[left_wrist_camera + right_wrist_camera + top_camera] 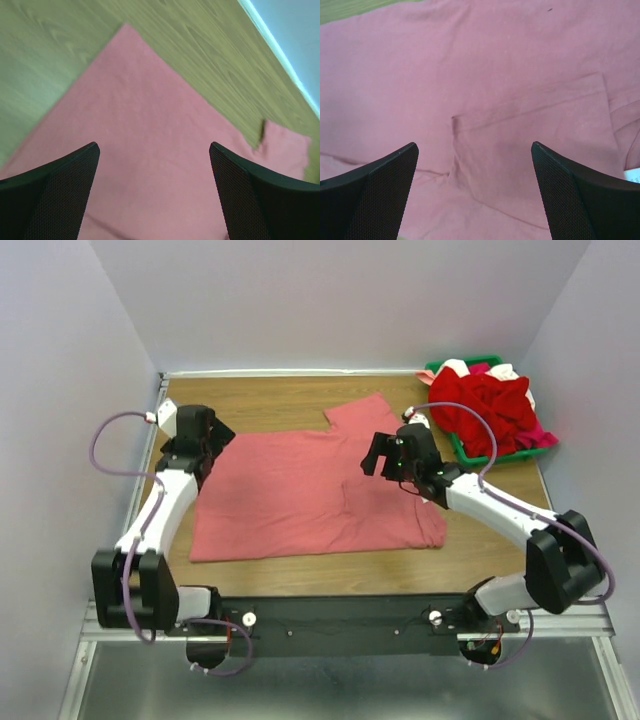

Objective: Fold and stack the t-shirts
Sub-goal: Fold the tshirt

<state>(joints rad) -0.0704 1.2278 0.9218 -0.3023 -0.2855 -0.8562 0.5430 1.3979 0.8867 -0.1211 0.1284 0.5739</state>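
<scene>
Right tool [384, 462] above salmon t-shirt [290, 495], lengthwise left-right

Bare bench [270, 400] along the far edge and the near strip is wide open for a hand. The far right corner's blocked by the green tray [470, 361] heaped with tees [490, 405], by the right wall [600, 390]. The flat pink shirt [290, 490] blocks nothing.

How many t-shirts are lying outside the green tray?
1: the salmon-pink t-shirt spread on the table; nothing seems hidden under it. The other t-shirts are heaped in the tray.
</scene>
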